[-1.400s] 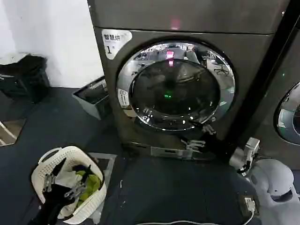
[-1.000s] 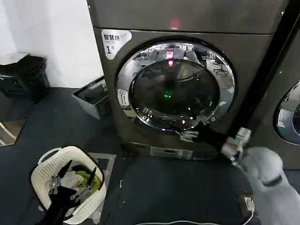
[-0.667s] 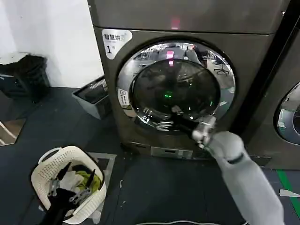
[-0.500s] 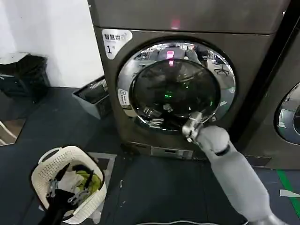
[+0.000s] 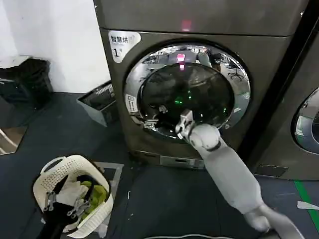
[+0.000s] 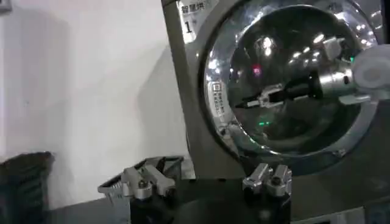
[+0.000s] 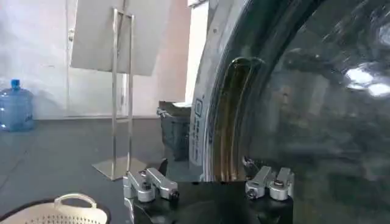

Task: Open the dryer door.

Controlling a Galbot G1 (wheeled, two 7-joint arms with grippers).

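The right claw (image 5: 151, 121) is sweeping across the glass toward 9 o'clock on the dryer door (image 5: 234, 102), fingers parted, gripping nothing, nearing the handle recess. The door is staying shut on the dryer (image 5: 199, 20). The left claw (image 5: 65, 201), fingers spread, is idling over the laundry basket (image 5: 50, 172).

The big dark grey-brown metal dryer (image 5: 199, 89) is the landmark. Its large round chrome-ringed glass dryer door (image 5: 187, 89) sits on its front. The right gripper (image 5: 152, 115) is before the door's lower left. The white perforated plastic laundry basket (image 5: 60, 172) lies before the dryer, to its left, with the left gripper (image 5: 65, 205) over it.
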